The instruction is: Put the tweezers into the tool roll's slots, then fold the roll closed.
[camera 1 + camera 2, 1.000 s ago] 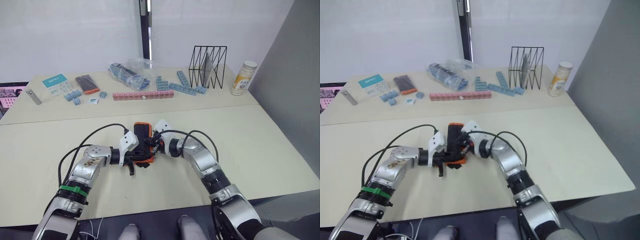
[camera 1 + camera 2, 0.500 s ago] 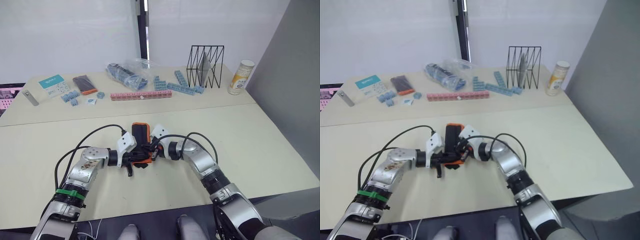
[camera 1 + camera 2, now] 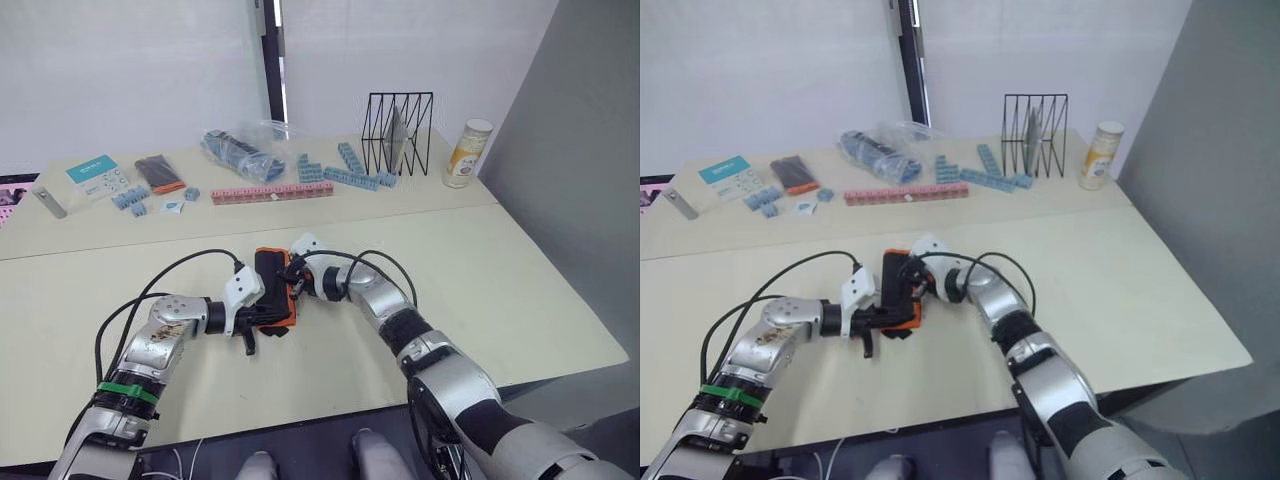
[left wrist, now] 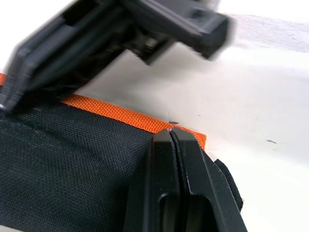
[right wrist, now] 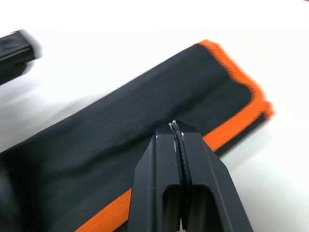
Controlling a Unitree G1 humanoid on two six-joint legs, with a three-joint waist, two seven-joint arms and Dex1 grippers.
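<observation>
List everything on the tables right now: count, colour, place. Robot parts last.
tool roll: one, black with orange edging, folded shut on the near table between the two grippers
wire rack: one, black, far table, toward the right
bottle: one, yellowish with a white cap, far table, right of the wire rack
pink strip: one, long, middle of the far table
blue blocks: many, scattered between the pink strip and the wire rack, a few more at far left
plastic bag: one, clear with blue pieces inside, behind the pink strip
flat box: one, black and orange, far left
card: one, teal and white, far left
left gripper: jaws shut, at the roll's orange edge
right gripper: jaws shut, over the roll's black fabric
</observation>
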